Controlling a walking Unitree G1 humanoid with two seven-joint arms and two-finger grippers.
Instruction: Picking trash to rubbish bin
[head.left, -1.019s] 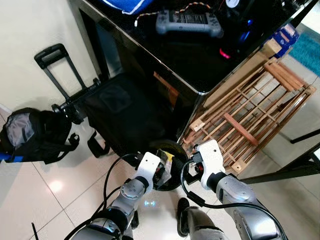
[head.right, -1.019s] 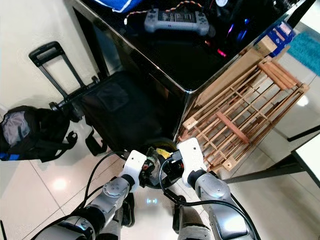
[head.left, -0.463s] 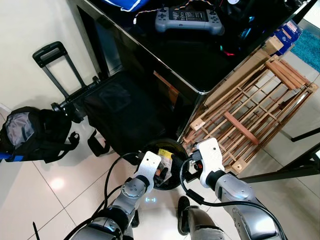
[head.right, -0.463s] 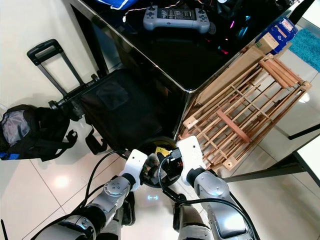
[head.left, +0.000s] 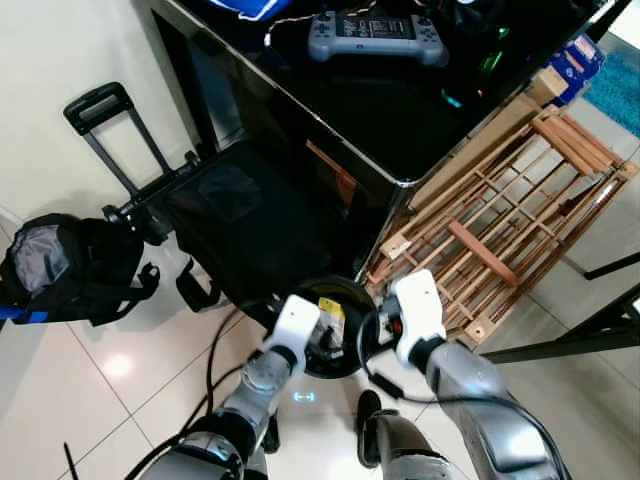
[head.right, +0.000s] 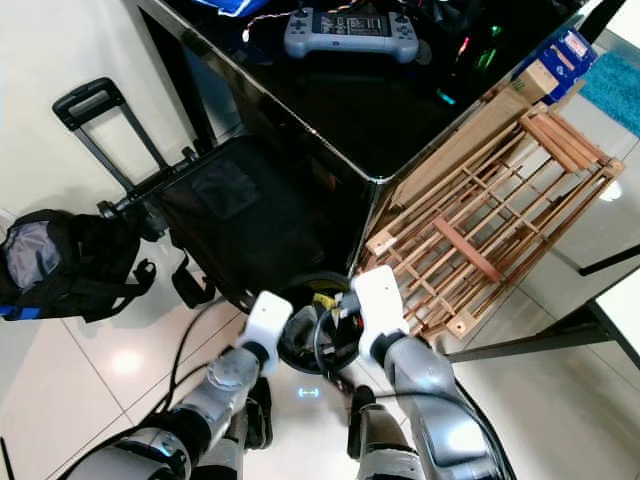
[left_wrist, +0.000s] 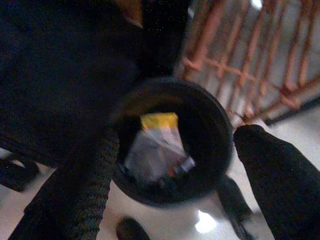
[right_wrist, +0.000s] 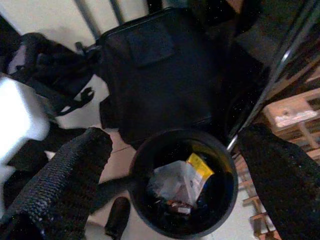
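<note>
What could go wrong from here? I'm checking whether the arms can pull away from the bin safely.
1. Both open end effectors, left and right, hang right over the black bin; a careless retreat could knock it over and spill the wrapper.
2. The wooden rack leans close beside the right arm; a wide swing might catch it.
3. Loose cables near the bin could snag.
</note>
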